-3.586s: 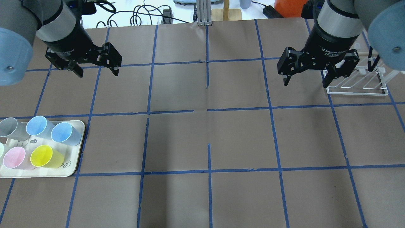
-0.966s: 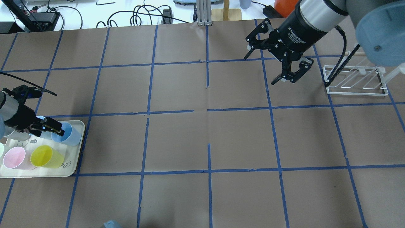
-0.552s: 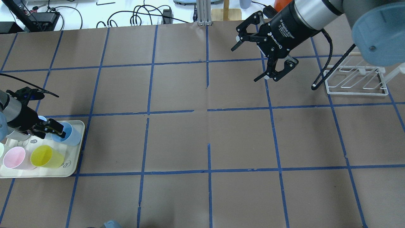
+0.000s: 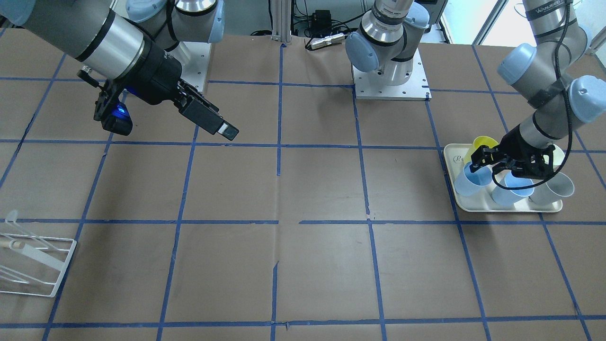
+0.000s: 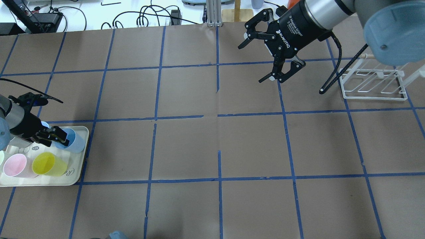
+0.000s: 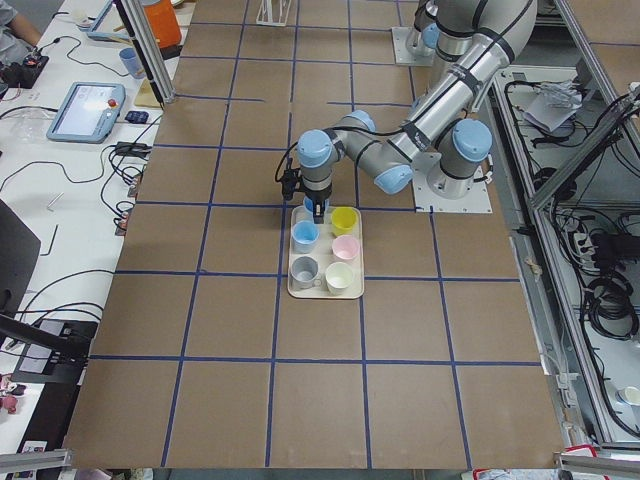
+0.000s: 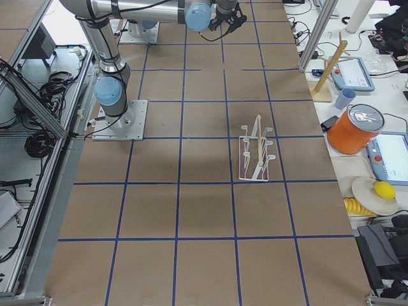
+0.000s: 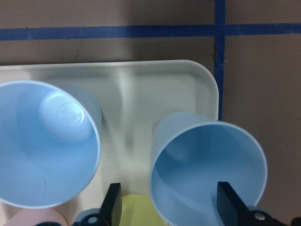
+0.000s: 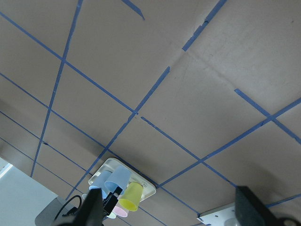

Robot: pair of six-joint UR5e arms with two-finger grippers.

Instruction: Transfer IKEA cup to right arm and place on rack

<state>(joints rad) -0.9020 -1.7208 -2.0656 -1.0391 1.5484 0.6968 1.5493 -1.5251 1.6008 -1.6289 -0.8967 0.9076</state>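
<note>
Starting from the robot's left side, the cream tray [image 5: 77,172] lies well in from the table [image 5: 212,142] edges with several tumblers standing on it, mouths up. The IKEA cup [image 8: 207,155] is in the tray's corner nearest the table middle, with the sky-blue cup [image 8: 47,141] just beside it and the yellow cup [image 5: 48,163] close behind. The left gripper [image 8: 169,193] hangs over this corner with its jaws wide apart and holds nothing. One finger seems to be over or inside the cup's mouth and the other outside its wall, so the wall stands between them. I judge the cup to be very light, thin, smooth plastic. It is stiff enough, but the rim may bend under a hard squeeze, and the tapered side can slip. The wall just below the rim looks the best place to pinch gently, which leaves the body free for the hand-over. Further right, the right gripper [image 5: 250,63] waits in the air, fully spread and empty. The rack [image 5: 374,98] stands beyond it, well apart from the cup.
</note>
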